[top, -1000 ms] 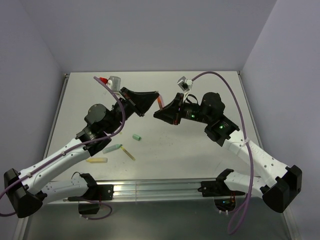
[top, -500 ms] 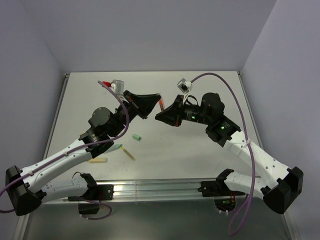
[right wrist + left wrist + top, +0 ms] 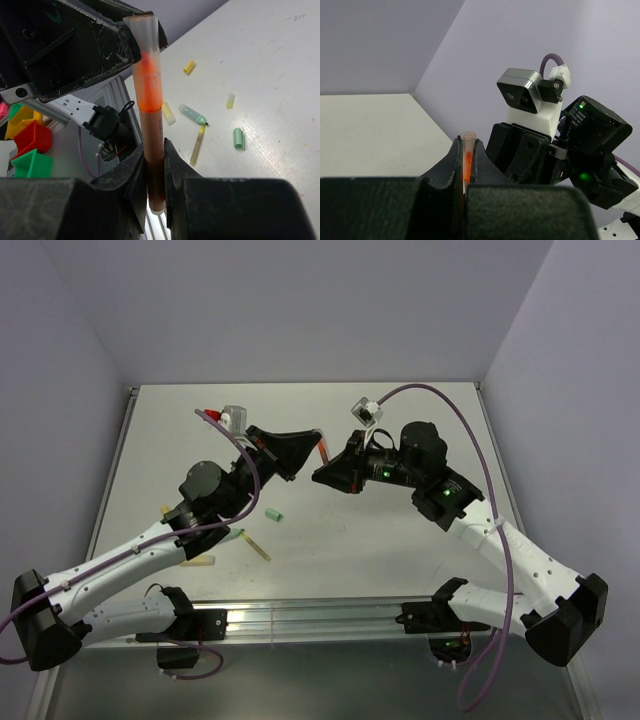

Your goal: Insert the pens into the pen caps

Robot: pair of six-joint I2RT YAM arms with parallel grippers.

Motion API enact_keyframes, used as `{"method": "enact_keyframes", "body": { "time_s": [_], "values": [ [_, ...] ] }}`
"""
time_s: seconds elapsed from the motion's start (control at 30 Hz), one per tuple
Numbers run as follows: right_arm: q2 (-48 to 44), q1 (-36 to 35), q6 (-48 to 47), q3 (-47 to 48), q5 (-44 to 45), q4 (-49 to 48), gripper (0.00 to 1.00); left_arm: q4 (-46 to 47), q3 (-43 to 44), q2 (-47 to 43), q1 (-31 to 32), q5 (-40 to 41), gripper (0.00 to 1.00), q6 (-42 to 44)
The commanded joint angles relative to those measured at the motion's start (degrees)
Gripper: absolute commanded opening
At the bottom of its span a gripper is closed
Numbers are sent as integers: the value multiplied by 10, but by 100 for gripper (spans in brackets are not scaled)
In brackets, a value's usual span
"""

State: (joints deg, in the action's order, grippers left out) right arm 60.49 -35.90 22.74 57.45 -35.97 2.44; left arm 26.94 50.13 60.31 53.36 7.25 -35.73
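Holding the work in the air between the two arms, the right end effector (image 3: 154,159) is clenched on the lower barrel of the orange pen (image 3: 153,125). The left end effector (image 3: 467,152) is clamped on the translucent orange pen cap (image 3: 144,45) at the pen's other end. Gripping the two pieces at opposite ends probably leaves the joint between them free and lets the arms press along one shared line, clear of the surface (image 3: 380,530). Orange shows through the cap wall, so the tip appears to be inside already; whether it is fully seated I cannot tell. The other pieces lie loose on the surface well below the grip: a green pen cap (image 3: 238,137), a mint green pen (image 3: 192,113) with an olive-yellow pen (image 3: 196,145) touching or almost touching its tip, and two small yellow pen caps (image 3: 189,66), apparently waiting their turn. No brand, label or writing can be read on the pens, the caps or the arms.
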Motion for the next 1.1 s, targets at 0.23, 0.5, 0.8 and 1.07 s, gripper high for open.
{"method": "enact_keyframes", "body": {
  "time_s": [0.23,0.5,0.8,1.07],
  "values": [
    [11,16,4,107,113,-158,0,-145,-61,29,67,-147,0,-22],
    [22,20,2,125,113,-160,0,-140,-72,37,82,-138,0,-31],
    [26,26,-3,143,111,-154,0,-131,-87,45,98,-130,0,-42],
    [33,34,2,151,105,-161,0,-124,-98,52,111,-125,0,-52]
  ]
}}
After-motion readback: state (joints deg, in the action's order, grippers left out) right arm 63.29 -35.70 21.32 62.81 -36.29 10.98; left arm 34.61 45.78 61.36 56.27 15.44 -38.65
